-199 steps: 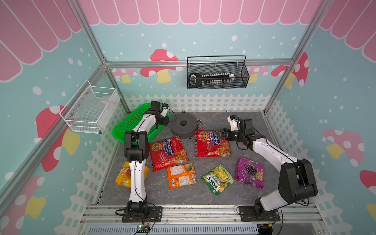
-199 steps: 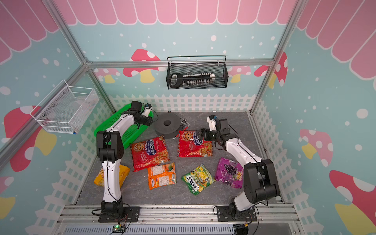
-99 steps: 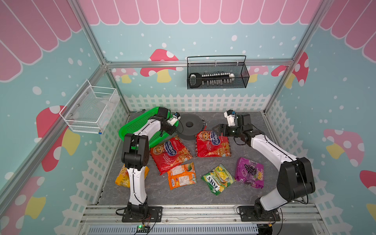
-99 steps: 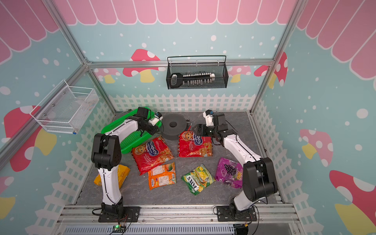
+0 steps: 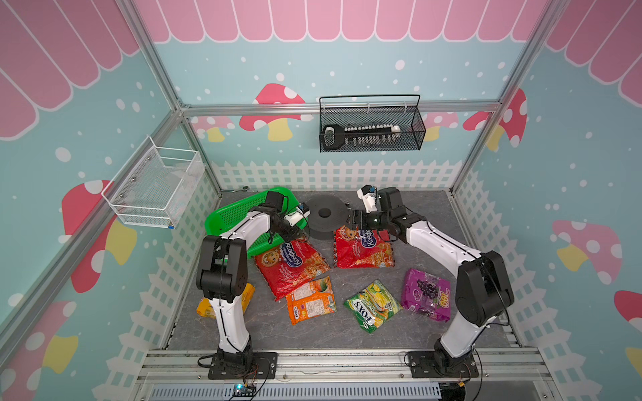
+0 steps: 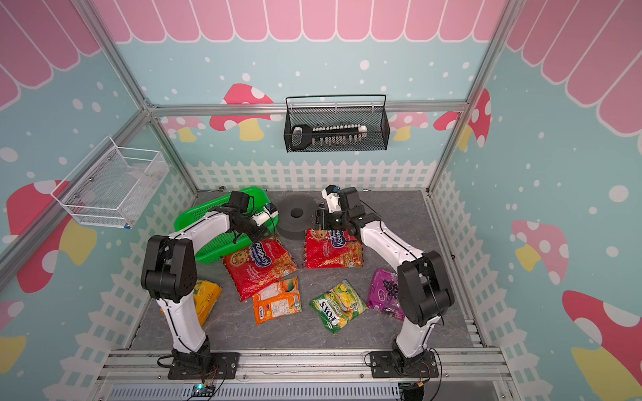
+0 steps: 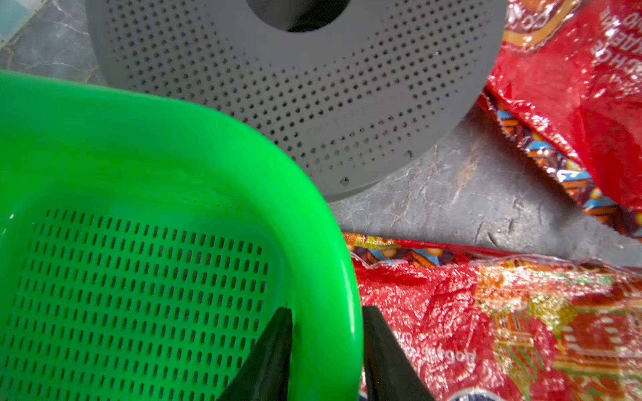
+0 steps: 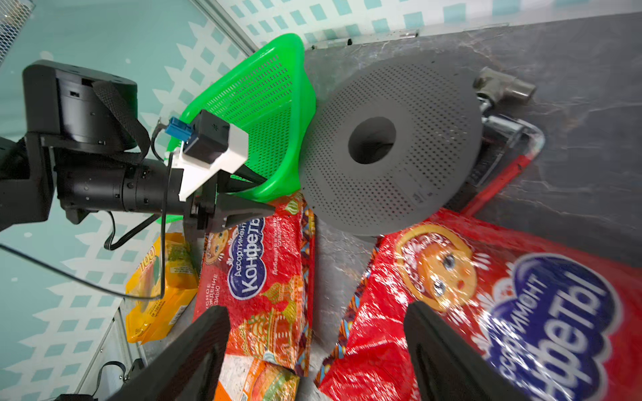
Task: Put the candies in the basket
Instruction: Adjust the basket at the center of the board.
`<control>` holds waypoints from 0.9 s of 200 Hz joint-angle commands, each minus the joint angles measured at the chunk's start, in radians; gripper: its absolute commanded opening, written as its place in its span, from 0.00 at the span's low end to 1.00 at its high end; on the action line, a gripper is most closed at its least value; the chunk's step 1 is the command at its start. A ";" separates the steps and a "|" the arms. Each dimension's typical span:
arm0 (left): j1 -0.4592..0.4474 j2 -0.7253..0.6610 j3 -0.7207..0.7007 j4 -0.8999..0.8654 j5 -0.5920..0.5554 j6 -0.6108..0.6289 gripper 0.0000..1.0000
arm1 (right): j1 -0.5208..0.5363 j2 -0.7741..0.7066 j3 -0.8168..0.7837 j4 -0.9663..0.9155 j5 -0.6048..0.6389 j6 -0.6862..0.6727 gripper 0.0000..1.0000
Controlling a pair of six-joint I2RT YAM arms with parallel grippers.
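**Since the basket (image 5: 227,217) is empty, mind its rim**

Desk's (image 5: 427,215) far left corner: your left gripper (image 7: 326,309) straddles the rim, pinched or loose you cannot tell; a slip could drop it onto the red bag (image 5: 295,267). Your right gripper (image 8: 318,309) gapes empty over the other bag (image 5: 364,248).

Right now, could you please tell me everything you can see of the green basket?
The green basket is bright glossy plastic, rectangular with rounded corners, a smooth broad rim and slotted mesh walls and floor. It looks tilted at the back left, close against the grey spool. The left gripper straddles its rim; no candy shows inside.
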 commanded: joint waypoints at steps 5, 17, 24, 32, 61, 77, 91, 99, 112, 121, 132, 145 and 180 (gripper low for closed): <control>-0.007 -0.061 -0.005 -0.008 0.044 -0.002 0.41 | 0.045 0.082 0.097 0.022 0.010 0.064 0.85; -0.006 -0.079 -0.001 -0.004 0.022 -0.028 0.42 | 0.061 0.117 0.136 0.024 0.026 0.090 0.85; -0.005 -0.090 0.000 -0.001 -0.002 -0.044 0.43 | 0.070 0.155 0.158 0.024 0.035 0.105 0.84; 0.000 -0.107 -0.003 0.006 -0.028 -0.063 0.44 | 0.079 0.189 0.185 0.025 0.037 0.122 0.83; 0.004 -0.190 -0.043 0.051 -0.081 -0.202 0.45 | 0.117 0.295 0.293 0.021 0.067 0.170 0.80; 0.001 -0.268 -0.116 0.109 -0.040 -0.337 0.45 | 0.130 0.360 0.358 0.013 0.080 0.186 0.77; -0.002 -0.340 -0.181 0.161 -0.035 -0.473 0.45 | 0.141 0.413 0.417 0.017 0.073 0.185 0.77; -0.004 -0.383 -0.212 0.180 -0.034 -0.550 0.45 | 0.147 0.445 0.447 0.024 0.069 0.190 0.74; -0.005 -0.459 -0.277 0.226 -0.047 -0.685 0.46 | 0.154 0.504 0.509 0.030 0.053 0.190 0.72; -0.006 -0.509 -0.330 0.257 -0.076 -0.767 0.54 | 0.161 0.544 0.563 0.023 0.048 0.188 0.70; -0.006 -0.560 -0.392 0.283 -0.167 -0.885 0.67 | 0.170 0.588 0.627 0.013 0.052 0.184 0.69; 0.004 -0.602 -0.444 0.279 -0.257 -1.011 0.70 | 0.179 0.642 0.697 -0.006 0.070 0.183 0.64; 0.119 -0.690 -0.565 0.250 -0.183 -1.289 0.70 | 0.184 0.741 0.835 -0.062 0.137 0.188 0.60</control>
